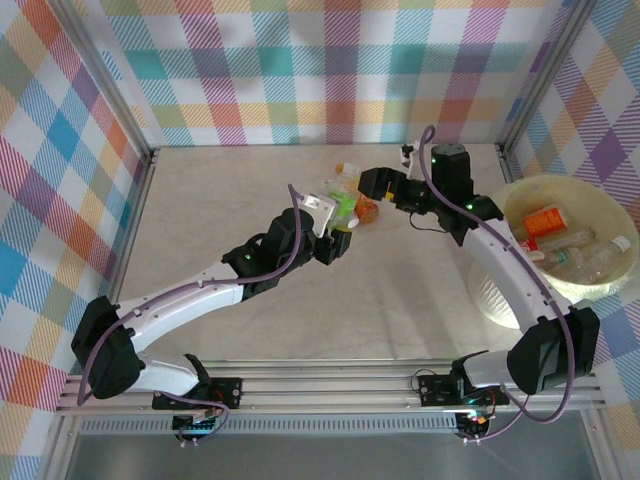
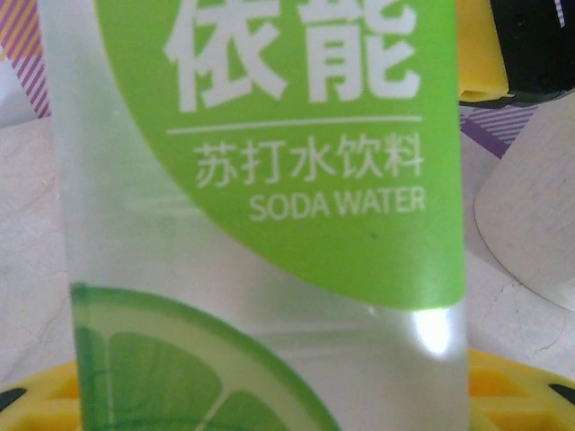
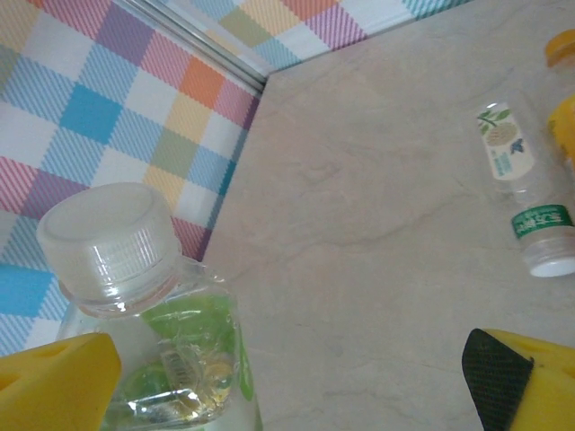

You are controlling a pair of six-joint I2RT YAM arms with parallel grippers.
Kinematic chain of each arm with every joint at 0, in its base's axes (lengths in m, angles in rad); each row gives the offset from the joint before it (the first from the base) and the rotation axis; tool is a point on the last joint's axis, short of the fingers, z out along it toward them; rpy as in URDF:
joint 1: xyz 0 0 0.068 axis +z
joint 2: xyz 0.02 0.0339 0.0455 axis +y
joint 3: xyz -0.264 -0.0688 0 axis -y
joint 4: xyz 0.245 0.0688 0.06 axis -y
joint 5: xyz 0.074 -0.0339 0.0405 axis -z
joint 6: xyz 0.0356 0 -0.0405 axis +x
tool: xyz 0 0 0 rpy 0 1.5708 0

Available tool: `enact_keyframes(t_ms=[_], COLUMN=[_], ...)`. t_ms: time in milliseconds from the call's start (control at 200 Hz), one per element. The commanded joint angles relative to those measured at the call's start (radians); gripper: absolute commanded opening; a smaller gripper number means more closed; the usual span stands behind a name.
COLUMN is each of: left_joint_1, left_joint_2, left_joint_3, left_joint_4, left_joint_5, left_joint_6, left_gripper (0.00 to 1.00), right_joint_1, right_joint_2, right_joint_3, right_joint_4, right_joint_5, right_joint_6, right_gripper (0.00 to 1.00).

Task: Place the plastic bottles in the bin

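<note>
My left gripper (image 1: 338,230) is shut on a clear plastic bottle (image 1: 345,207) with a lime-green soda water label, held above the middle of the table. In the left wrist view that bottle (image 2: 269,180) stands between my yellow fingers (image 2: 36,409). My right gripper (image 1: 362,203) is open right beside it. In the right wrist view the same bottle's white cap (image 3: 108,238) rises next to the left finger (image 3: 54,382), and the other finger (image 3: 526,382) is far to the right. The pale yellow-green bin (image 1: 600,215) at the right holds several bottles, one with an orange label (image 1: 545,220).
Another small bottle (image 3: 526,193) with a green and white label lies on the table further back, beside an orange cap (image 3: 561,45). In the top view a bottle with an orange cap (image 1: 343,172) lies behind the grippers. Checked walls and metal posts enclose the table.
</note>
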Motion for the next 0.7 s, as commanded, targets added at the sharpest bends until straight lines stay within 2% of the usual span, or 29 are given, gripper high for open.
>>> enact_keyframes(t_ms=[0, 380, 500, 695], left_joint_1=[-0.03, -0.028, -0.027, -0.028], left_joint_2=[0.015, 0.059, 0.053, 0.034], left_joint_3=[0.057, 0.088, 0.086, 0.049], left_joint_4=[0.054, 0.013, 0.031, 0.121], left_joint_5=[0.072, -0.01, 0.042, 0.123], left_joint_6=[0.069, 0.061, 0.062, 0.079], left_gripper=[0.37, 0.36, 0.36, 0.36], right_joint_1=[0.023, 0.021, 0.021, 0.022], right_joint_2=[0.013, -0.115, -0.091, -0.016], right_joint_3=[0.018, -0.074, -0.069, 0.008], right_joint_4=[0.066, 0.183, 0.136, -0.017], right_joint_5=[-0.17, -0.114, -0.095, -0.088], right_joint_6=[0.027, 0.011, 0.019, 0.013], right_gripper=[1.0, 1.0, 1.0, 0.92])
